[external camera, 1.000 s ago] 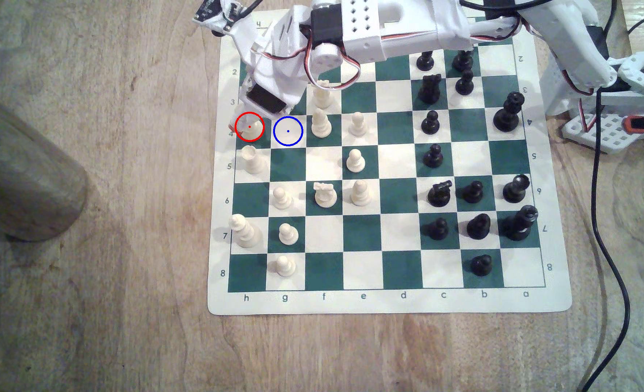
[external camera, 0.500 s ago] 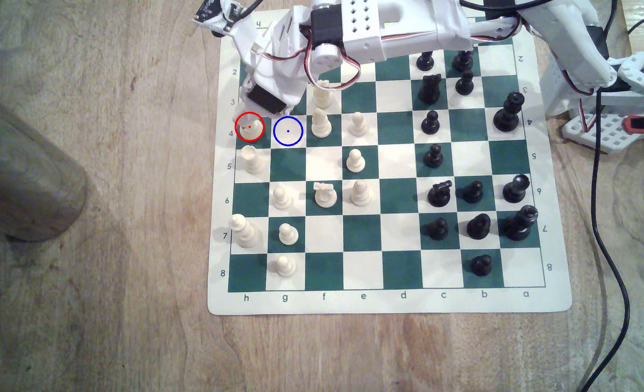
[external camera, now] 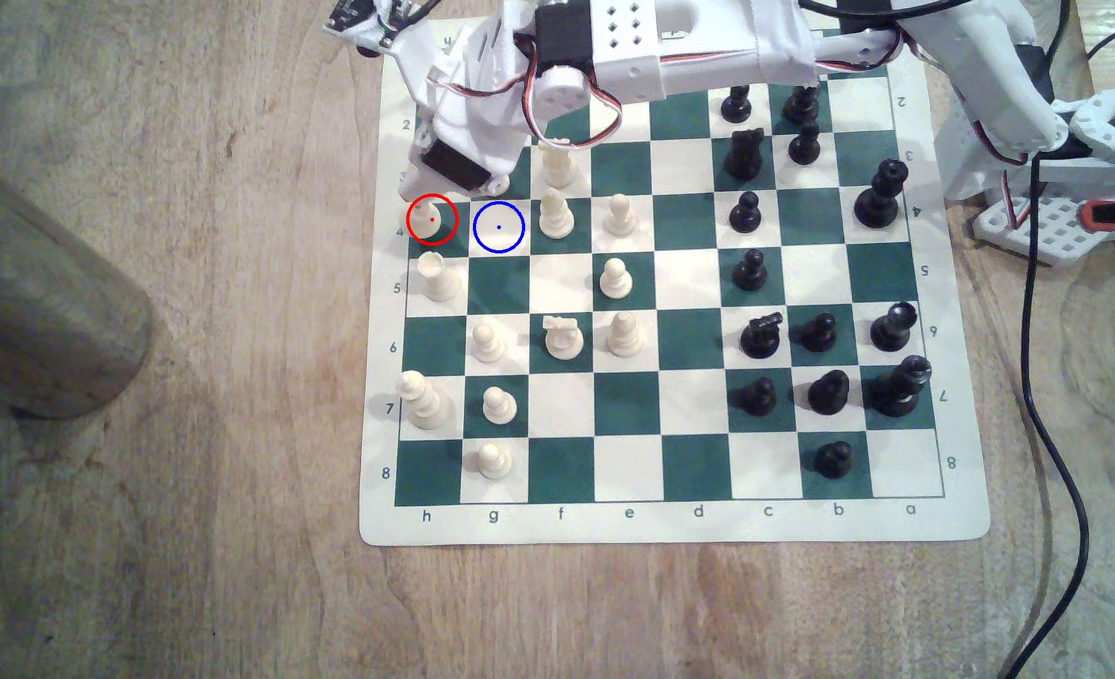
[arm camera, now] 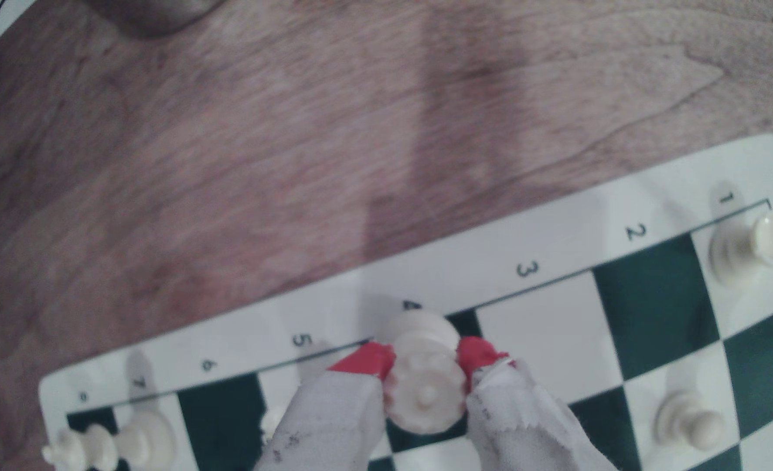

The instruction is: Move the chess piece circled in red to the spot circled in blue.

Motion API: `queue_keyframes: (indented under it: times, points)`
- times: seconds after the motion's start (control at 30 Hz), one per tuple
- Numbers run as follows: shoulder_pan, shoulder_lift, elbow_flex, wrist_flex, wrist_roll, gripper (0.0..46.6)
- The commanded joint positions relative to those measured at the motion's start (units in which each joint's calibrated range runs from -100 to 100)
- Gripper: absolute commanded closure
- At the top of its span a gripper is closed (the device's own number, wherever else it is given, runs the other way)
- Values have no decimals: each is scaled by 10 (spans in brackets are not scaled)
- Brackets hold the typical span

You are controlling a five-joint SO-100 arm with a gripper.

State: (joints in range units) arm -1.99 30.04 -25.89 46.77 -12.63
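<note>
The chess piece circled in red [external camera: 425,221] is a tall cream piece with a jagged crown, standing on the green square at the board's left edge in the exterior view. The wrist view looks down on its crown [arm camera: 425,394], pinched between my red-tipped fingers [arm camera: 366,362]. My gripper [external camera: 418,201] [arm camera: 426,362] is shut on that crown. The spot circled in blue [external camera: 499,226] is the bare cream square one to the right of the piece in the exterior view.
A cream cup-topped piece [external camera: 437,277] stands on the square just below the ringed piece. A cream pawn [external camera: 497,186] sits half under my wrist, and a cream bishop [external camera: 554,214] is right of the blue ring. A brown cylinder [external camera: 32,294] lies at the far left, and black pieces [external camera: 747,212] fill the board's right.
My wrist and gripper have shifted slightly toward the exterior view's top left. More of the cream piece's round base now shows inside the red ring.
</note>
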Motion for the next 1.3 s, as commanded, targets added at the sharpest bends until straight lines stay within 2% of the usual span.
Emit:
queue_keyframes:
  times: [0.0,0.13,0.3,0.6,0.93,1.27]
  points:
    - [-5,-63,-63,11,5,444]
    - [-12,-120,-10,19,10,443]
    - [-20,-201,118,11,10,443]
    - [-16,-236,220,8,13,444]
    - [2,-208,227,-12,18,444]
    - [-6,-173,197,-20,20,444]
